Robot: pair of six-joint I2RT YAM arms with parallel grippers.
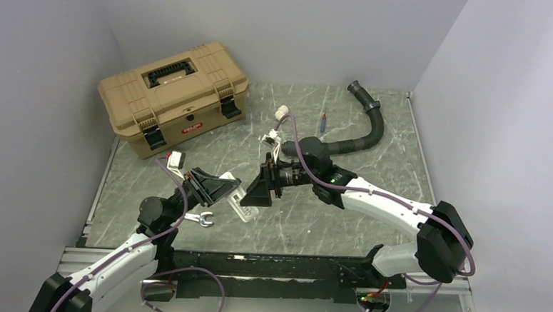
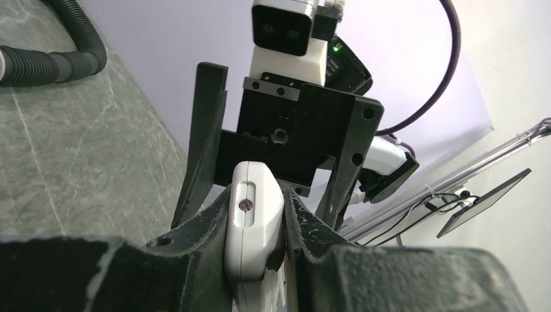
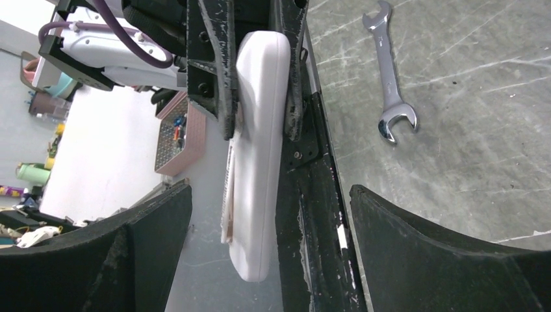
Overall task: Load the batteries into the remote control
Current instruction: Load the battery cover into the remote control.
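Remote control (image 2: 252, 224) is pinched edgewise in my left gripper (image 2: 256, 198), while my right gripper (image 3: 269, 195) faces it, jaws spread wide.

Three cameras, one remote in common
The top camera looked down from behind the arms over the whole table (image 1: 370, 218). The left wrist camera sat close behind the left claw (image 2: 256, 198), facing the right claw (image 3: 273, 227); the right wrist camera faced back. All showed the remote (image 2: 250, 247); two showed the wrench (image 3: 390, 71) beside the left claw.

Wrench (image 1: 200, 220) left of remote control (image 1: 244, 206); toolbox (image 1: 173, 97) behind, hose (image 1: 371, 129) back right.
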